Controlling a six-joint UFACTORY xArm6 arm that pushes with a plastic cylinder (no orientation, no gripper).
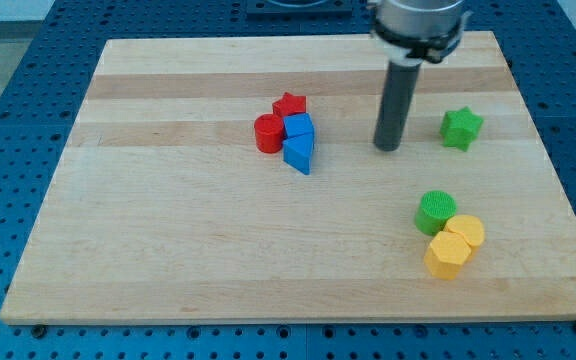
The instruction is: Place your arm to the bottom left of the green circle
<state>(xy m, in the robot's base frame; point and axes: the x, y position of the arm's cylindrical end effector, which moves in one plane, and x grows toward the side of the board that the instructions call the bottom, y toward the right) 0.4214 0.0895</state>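
The green circle point(435, 212) sits on the wooden board at the view's lower right, touching two yellow blocks below it. My tip point(387, 147) rests on the board above and to the left of the green circle, well apart from it. The tip stands between the blue blocks on its left and the green star point(461, 128) on its right, touching neither.
A yellow circle point(466, 231) and a yellow hexagon point(446, 256) lie just below the green circle. A red star point(290, 104), a red circle point(268, 133), a blue block point(299, 128) and a blue triangle point(299, 153) cluster at the centre. The board point(168, 230) ends near the view's edges.
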